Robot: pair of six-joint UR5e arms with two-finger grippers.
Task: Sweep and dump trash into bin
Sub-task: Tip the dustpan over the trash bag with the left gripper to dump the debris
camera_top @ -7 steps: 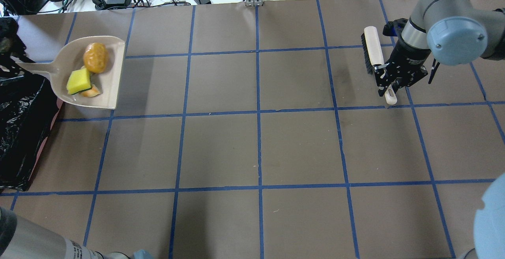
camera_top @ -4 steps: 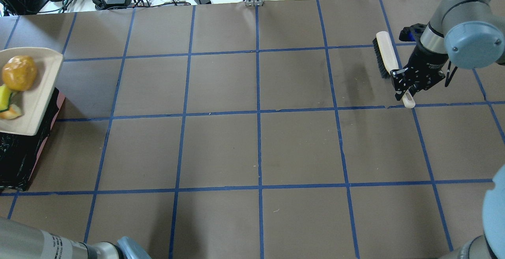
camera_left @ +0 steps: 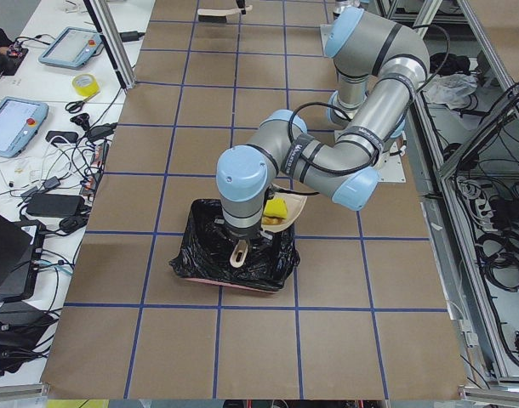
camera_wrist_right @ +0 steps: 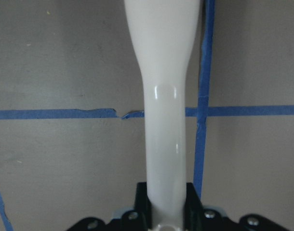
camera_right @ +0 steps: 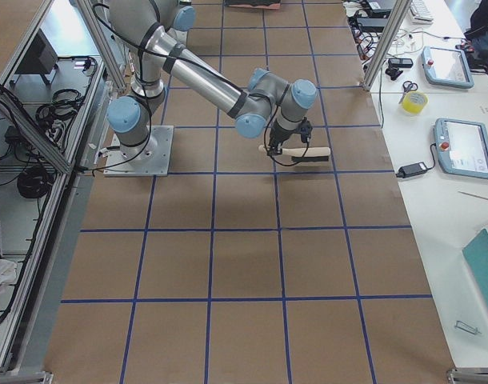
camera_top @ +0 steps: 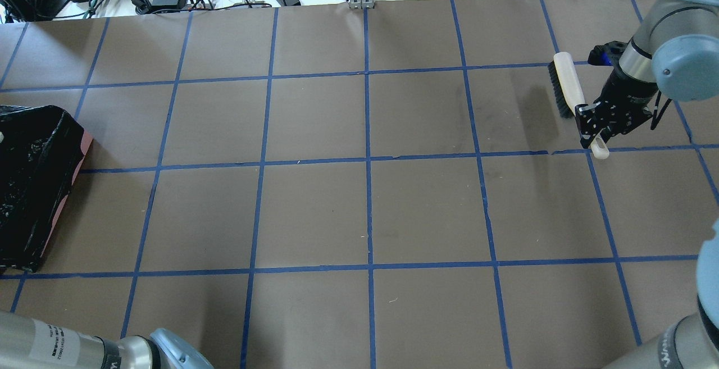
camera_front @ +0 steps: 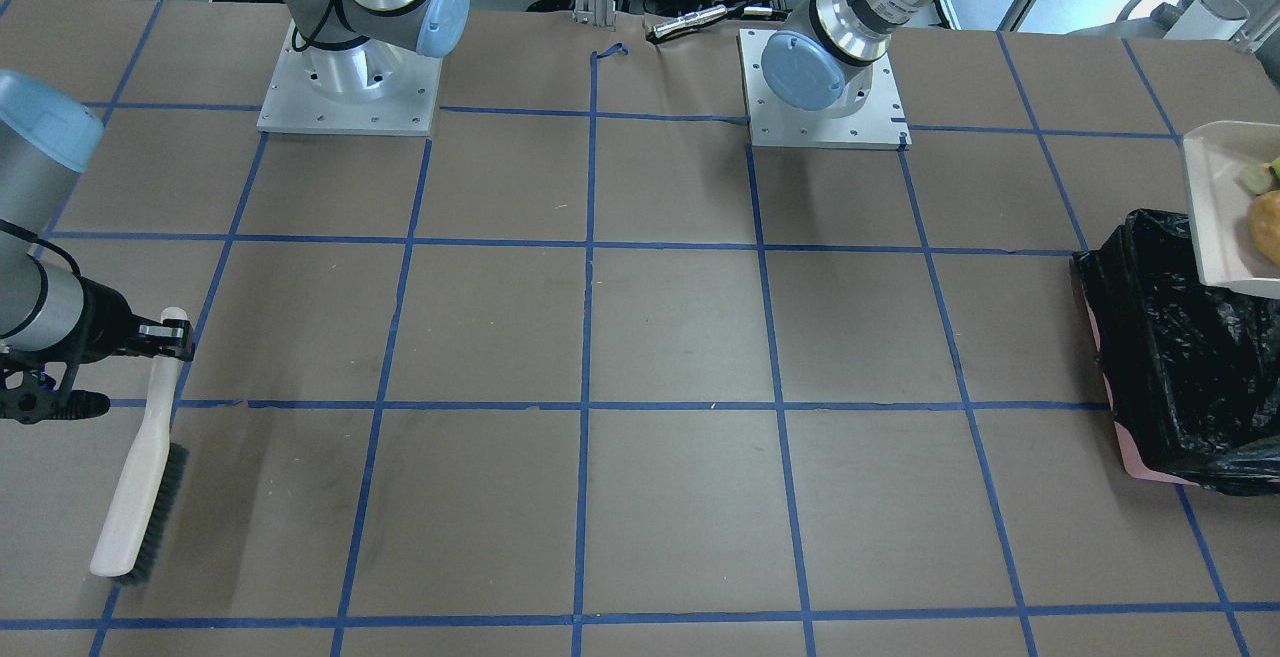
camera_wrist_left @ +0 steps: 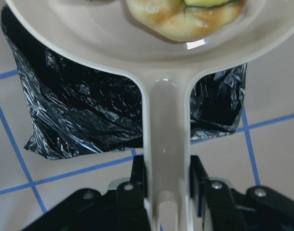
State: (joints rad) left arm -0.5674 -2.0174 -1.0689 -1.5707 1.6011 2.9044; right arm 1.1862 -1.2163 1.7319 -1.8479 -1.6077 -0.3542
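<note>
Left gripper point(camera_wrist_left: 167, 180): its two black fingers point(camera_wrist_left: 139, 175) pinch the handle of the cream dustpan point(camera_wrist_left: 113, 43), one on each side, close to the handle's end. The pan reaches out ahead of them, held in the air roughly level, above the bin point(camera_wrist_left: 89, 120).

The trash point(camera_wrist_left: 180, 21) lies in the pan, not in the bin. A beige crust point(camera_wrist_left: 161, 19) sits nearest the handle. A yellow wedge point(camera_left: 276, 208) shows in the left-side view. A tan-orange lump point(camera_front: 1268, 227) is cut by the frame edge in the front-facing view.

The bin has a crinkly black bag liner and a pink base showing along its lower edge. It stands on the table point(camera_top: 365, 217) at the end on the robot's left, on brown paper with a blue tape grid.

Right gripper point(camera_wrist_right: 166, 204): its fingers are pressed against both sides of the white handle of a brush point(camera_wrist_right: 168, 96). The brush points away from the gripper, with dark bristles along its far end. Its shadow falls off to one side on the paper, so it hangs clear of the table. It is at the opposite end, well apart from the bin.
</note>
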